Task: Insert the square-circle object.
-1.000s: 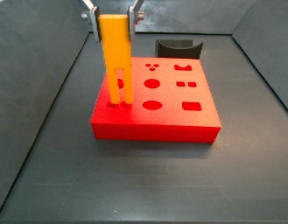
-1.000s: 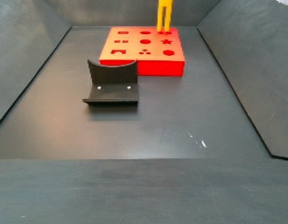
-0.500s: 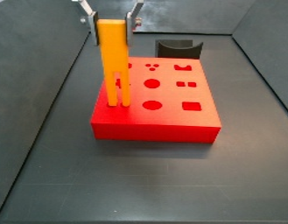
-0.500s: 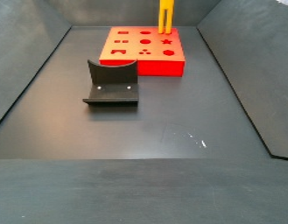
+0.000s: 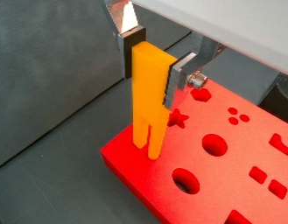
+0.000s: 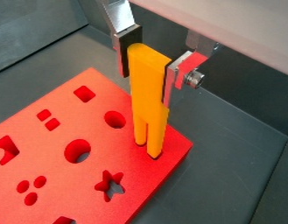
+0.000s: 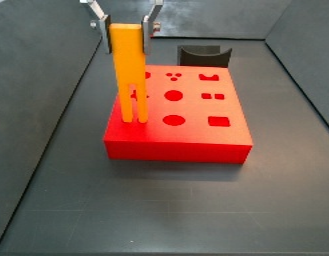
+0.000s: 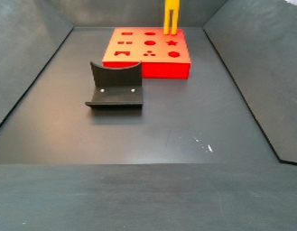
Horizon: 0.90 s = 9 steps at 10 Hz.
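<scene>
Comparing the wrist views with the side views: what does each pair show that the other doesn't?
Only the wrist views show the gripper fingers clamping the square-circle object up close.

Only the side views show the whole fixture.

Both show the object upright, prongs down, at a corner of the red block.
</scene>
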Tool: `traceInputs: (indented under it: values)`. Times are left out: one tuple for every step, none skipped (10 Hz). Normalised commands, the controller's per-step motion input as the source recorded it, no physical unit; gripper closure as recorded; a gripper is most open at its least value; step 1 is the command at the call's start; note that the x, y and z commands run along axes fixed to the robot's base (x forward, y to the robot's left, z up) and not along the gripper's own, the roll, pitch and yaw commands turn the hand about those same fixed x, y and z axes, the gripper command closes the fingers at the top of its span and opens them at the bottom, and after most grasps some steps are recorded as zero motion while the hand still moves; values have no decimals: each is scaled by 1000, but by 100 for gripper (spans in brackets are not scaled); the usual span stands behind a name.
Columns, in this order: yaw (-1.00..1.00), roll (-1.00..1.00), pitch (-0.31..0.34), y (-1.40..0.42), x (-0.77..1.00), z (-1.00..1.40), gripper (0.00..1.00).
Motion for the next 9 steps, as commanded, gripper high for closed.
traceInputs:
  values:
    - [0,0,0,0,0,-60,100]
    - [0,0,0,29,0,-29,100]
    - [-17,0,0,100,-31,-60,100]
    - [-9,0,0,94,-14,-60,100]
    - [0,0,0,3,0,-71,100]
    - [0,-17,0,0,0,0,100]
    - [0,0,0,0,0,-17,100]
    - [-3,90,26,-106,169,-389,100]
    - [-57,196,0,-140,149,-840,100]
